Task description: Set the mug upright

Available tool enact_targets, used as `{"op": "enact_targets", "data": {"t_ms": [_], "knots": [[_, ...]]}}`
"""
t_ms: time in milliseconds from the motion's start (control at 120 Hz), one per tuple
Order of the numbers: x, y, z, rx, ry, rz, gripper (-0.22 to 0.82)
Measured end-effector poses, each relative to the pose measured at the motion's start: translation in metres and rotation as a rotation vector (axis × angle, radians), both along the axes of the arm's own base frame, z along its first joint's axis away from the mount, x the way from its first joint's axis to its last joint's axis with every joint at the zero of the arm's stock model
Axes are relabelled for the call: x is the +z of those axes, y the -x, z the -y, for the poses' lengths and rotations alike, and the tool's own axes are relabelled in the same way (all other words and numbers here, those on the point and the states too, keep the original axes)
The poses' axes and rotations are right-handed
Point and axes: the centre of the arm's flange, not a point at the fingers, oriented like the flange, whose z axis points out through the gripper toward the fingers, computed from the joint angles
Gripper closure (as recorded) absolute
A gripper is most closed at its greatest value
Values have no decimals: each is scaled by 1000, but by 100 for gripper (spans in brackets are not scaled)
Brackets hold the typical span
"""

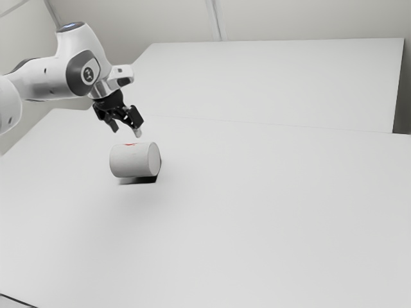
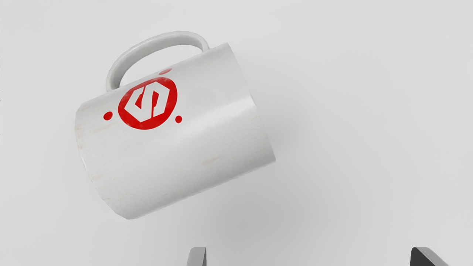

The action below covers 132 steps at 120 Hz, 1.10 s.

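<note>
My gripper [image 1: 126,131] hangs over the table just above the mug, its two fingers spread with nothing between them. The white mug [image 1: 133,161] lies on its side below the fingertips, one round end facing the exterior view's right. In the wrist view the mug [image 2: 177,147] shows a red round logo and a handle on the side away from the fingers. The gripper [image 2: 308,255] stands open beside the mug's body, apart from it.
A white tabletop [image 1: 257,224] stretches around the mug. Behind it, toward the exterior view's top right, is a large pale panel [image 1: 276,83], with pale walls beyond.
</note>
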Motion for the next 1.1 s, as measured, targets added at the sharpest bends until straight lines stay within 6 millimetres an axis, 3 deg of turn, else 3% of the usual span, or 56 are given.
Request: {"op": "enact_targets", "data": {"t_ms": [75, 142, 317, 425, 642, 775, 942, 1100], "knots": [[-1, 1, 0, -8, -2, 0, 0], [-11, 7, -14, 11, 5, -9, 0], [-22, 28, -88, 118, 113, 17, 0], [-28, 29, -116, 135, 189, 31, 0], [-69, 37, -191, 174, 352, -15, 0], [-100, 44, -225, 188, 487, -32, 0], [-133, 43, -250, 177, 656, -23, 0], [-166, 32, -249, 152, 825, 22, 0]]}}
